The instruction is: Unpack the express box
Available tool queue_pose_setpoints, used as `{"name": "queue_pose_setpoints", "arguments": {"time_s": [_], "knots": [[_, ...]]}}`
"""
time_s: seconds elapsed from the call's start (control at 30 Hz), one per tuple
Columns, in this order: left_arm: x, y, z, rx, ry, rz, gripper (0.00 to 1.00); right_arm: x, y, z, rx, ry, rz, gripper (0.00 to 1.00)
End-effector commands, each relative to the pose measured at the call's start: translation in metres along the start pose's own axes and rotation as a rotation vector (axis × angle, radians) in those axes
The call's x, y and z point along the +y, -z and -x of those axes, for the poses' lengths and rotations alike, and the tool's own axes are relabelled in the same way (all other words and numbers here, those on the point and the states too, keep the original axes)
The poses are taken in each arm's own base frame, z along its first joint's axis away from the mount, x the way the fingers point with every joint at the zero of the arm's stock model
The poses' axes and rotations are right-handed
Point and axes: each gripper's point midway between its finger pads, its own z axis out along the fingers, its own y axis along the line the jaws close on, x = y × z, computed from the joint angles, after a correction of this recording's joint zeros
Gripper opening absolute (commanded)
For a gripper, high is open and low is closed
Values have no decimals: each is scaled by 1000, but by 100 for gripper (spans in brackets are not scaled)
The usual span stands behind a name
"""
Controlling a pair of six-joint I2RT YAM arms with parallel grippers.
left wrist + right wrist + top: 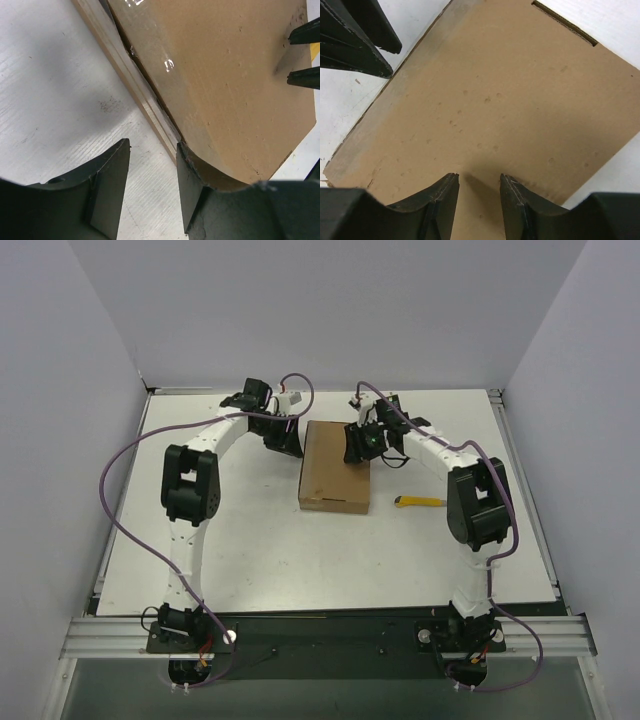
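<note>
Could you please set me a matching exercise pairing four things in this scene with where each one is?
Things:
1. flat brown cardboard express box
2. small yellow utility knife
3. left gripper
4. right gripper

Places:
A. open, over the box's top
B. on the table, right of the box
C. open, at the box's left edge
D. shut, lying flat mid-table between both grippers

Pairs: 1-D, 2-B, 3-C, 4-A

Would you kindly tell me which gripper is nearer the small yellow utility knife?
Right. The right gripper is over the far right of the flat brown cardboard box, on the knife's side; the left gripper is at the box's far left edge.
</note>
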Motion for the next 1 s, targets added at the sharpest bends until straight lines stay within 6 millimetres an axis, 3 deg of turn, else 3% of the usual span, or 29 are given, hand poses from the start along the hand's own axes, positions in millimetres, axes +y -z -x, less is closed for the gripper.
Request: {"name": "queue_pose_setpoints", "arguments": {"time_s": [0.0, 0.17, 0.27, 0.4, 0.47, 0.7, 0.97], "knots": [[-4, 2, 22, -63, -28, -16, 51, 10, 3, 5, -15, 11, 31, 39], [5, 2, 15, -43, -8, 13, 49, 6, 2, 2, -6, 13, 15, 39], [-8, 12, 25, -81, -17, -58, 49, 5, 4, 0, -1, 16, 7, 39], [-41, 31, 46, -159, -12, -248, 53, 3, 4, -8, 17, 15, -5, 39], [-44, 31, 51, -173, -10, -255, 54, 3, 4, -12, 24, 14, -6, 39], [-21, 5, 33, -105, 12, -141, 54, 3, 4, -13, 27, 19, -13, 39], [-8, -7, 21, -70, -3, -109, 49, 1, 4, -14, 33, 22, -18, 39]]}}
